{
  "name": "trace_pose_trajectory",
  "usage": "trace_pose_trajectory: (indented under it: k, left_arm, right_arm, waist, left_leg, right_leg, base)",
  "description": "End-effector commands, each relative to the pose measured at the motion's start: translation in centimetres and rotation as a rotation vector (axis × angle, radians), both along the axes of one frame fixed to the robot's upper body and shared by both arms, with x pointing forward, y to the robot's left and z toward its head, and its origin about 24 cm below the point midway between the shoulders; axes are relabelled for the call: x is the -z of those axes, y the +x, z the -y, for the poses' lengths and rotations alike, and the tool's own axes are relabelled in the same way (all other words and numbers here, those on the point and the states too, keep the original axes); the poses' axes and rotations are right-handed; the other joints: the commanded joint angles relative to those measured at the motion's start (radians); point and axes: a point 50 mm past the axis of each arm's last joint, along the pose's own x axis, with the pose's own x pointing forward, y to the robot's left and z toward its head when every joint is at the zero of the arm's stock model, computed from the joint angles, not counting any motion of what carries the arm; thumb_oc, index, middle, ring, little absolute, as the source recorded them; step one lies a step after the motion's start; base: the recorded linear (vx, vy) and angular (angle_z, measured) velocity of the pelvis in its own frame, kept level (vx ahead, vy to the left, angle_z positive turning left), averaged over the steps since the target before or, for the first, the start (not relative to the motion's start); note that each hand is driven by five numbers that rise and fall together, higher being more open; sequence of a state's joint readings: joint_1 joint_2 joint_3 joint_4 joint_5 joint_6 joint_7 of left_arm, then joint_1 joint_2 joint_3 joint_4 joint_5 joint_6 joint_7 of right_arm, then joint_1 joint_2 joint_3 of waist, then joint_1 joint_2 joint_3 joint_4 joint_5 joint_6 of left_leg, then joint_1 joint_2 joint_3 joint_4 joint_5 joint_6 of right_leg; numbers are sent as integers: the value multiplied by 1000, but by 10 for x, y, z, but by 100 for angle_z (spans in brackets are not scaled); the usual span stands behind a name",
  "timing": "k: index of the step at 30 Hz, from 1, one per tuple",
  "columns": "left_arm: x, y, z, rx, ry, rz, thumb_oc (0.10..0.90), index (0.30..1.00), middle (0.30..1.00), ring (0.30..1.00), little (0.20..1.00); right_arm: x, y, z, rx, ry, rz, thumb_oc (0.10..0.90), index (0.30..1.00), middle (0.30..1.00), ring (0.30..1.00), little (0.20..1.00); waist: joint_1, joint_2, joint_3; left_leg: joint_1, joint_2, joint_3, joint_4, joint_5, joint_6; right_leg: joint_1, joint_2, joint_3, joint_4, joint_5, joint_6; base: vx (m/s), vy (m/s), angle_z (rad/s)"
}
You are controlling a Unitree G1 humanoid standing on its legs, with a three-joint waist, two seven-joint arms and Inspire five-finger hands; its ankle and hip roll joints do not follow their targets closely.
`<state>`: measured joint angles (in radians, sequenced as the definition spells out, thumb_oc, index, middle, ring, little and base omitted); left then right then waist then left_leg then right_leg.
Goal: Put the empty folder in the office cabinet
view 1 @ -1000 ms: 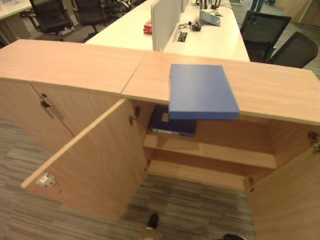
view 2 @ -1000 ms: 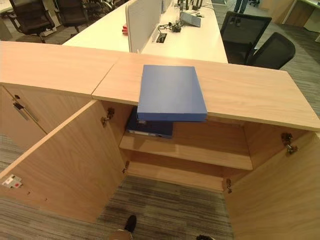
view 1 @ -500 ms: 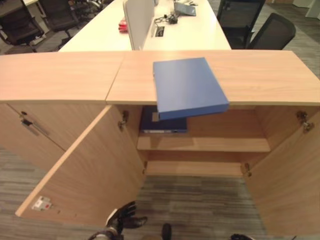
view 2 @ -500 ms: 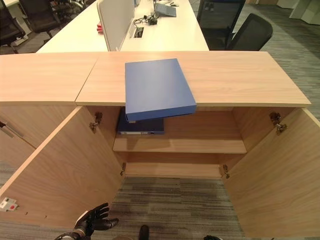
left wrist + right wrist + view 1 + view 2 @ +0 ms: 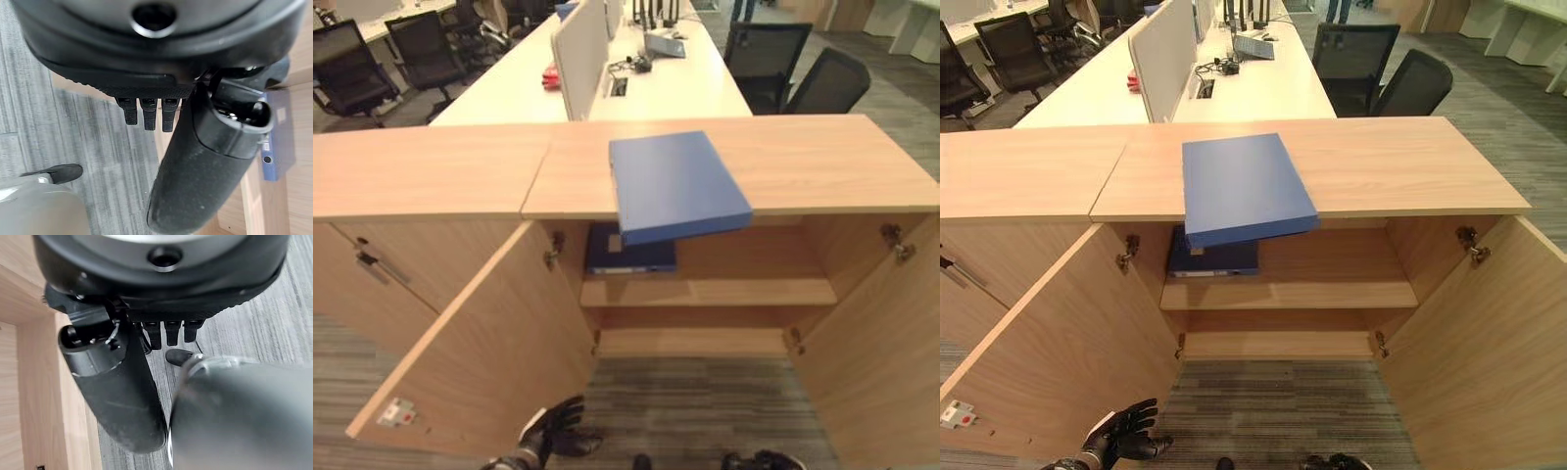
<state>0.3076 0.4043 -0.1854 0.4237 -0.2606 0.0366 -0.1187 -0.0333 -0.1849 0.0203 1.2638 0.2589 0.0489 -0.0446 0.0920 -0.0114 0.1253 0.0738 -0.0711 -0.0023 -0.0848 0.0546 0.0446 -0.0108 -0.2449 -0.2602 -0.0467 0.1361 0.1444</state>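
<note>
Folder (image 5: 677, 186) overhanging cabinet (image 5: 822, 162) top | left hand (image 5: 1121, 431) in front of open left door, fingers spread

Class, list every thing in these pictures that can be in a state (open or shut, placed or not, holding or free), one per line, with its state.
Blue folder: flat on the cabinet top, front edge overhanging, not yet inside.
Cabinet doors: both open.
Neighbouring cabinet door: shut.
Upper shelf: holds a dark folder at its left end.
Left hand: in front of the open left door, fingers spread, holding nothing.
Right hand: fingers straight, holding nothing.
</note>
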Motion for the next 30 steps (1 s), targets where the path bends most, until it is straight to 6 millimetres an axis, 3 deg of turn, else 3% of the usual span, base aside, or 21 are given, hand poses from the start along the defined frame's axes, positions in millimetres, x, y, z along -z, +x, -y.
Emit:
trace_pose_trajectory:
  k: [1,5,6,8,10,11,12,15,17,24,30]
  left_arm:
    - [-37,46,17,-30,-79,285,800,900,900,900,900]
    - [-58,53,12,-59,-38,394,800,900,900,900,900]
    - [-86,62,5,-68,44,534,800,900,900,900,900]
    - [-98,65,2,-68,82,592,800,900,900,900,900]
    - [-136,72,-8,-52,256,775,800,900,900,900,900]
    - [-164,76,-16,-66,411,906,800,900,900,900,900]
    - [-164,75,-16,-67,413,906,800,900,900,900,900]
    - [-208,78,-23,-133,575,1122,800,900,900,900,900]
    - [-226,76,-27,-206,654,1209,800,900,900,900,900]
    - [-246,72,-34,-370,834,1323,800,900,900,900,900]
    - [-276,88,-10,-138,907,1471,800,900,900,900,900]
  right_arm:
    - [-4,5,16,7,-71,9,800,900,900,900,900]
    - [-2,-2,11,7,-70,-11,800,900,900,900,900]
    - [0,-5,6,13,-63,-22,800,900,900,900,900]
    - [1,-6,4,12,-59,-27,800,900,900,900,900]
    - [3,-10,-5,-2,-47,-36,800,900,900,900,900]
    - [5,-14,-11,-19,-37,-46,800,900,900,900,900]
    - [5,-14,-11,-20,-37,-46,800,900,900,900,900]
    - [8,-21,-18,-43,-24,-65,800,900,900,900,900]
    - [8,-22,-23,-54,-16,-68,800,900,900,900,900]
    - [8,-14,-28,-46,-20,-47,800,900,900,900,900]
    - [7,-12,-25,-68,-30,-54,800,900,900,900,900]
  waist:
    - [16,1,-32]
    - [24,-2,-36]
    - [36,-2,-36]
    - [38,-6,-39]
    - [48,-9,-38]
    - [50,-13,-41]
    - [49,-15,-41]
    - [48,-22,-48]
    - [47,-27,-53]
    - [58,-33,-58]
    - [46,-29,-71]
  left_leg:
    - [30,64,-42,-2,-116,-35]
    - [36,80,-50,-2,-115,-48]
    - [42,95,-56,-2,-119,-59]
    - [37,96,-60,-2,-113,-61]
    - [44,110,-65,-2,-119,-71]
    - [46,118,-65,-2,-121,-80]
    - [43,115,-65,-2,-115,-79]
    - [43,123,-63,-2,-115,-88]
    - [47,128,-63,-2,-116,-92]
    - [53,130,-73,-2,-119,-96]
    - [63,130,-67,-2,-123,-96]
  right_leg:
    - [57,59,-54,-33,-50,2]
    - [75,78,-58,-41,-67,-9]
    - [89,91,-62,-41,-82,-16]
    - [87,92,-66,-41,-84,-17]
    - [101,104,-71,-41,-100,-23]
    - [107,113,-75,-41,-110,-26]
    - [104,110,-76,-41,-106,-26]
    - [109,119,-79,-41,-117,-30]
    - [114,125,-79,-41,-122,-35]
    - [127,132,-83,-41,-131,-40]
    - [137,137,-78,-41,-136,-42]
  base:
    - [82,-117,-8]
    - [68,-114,-6]
    - [48,-109,2]
    - [32,-87,5]
    - [60,-111,7]
    - [40,-93,17]
    - [40,-86,20]
    - [16,-59,8]
    - [35,-63,4]
    - [17,-42,1]
    - [5,0,1]
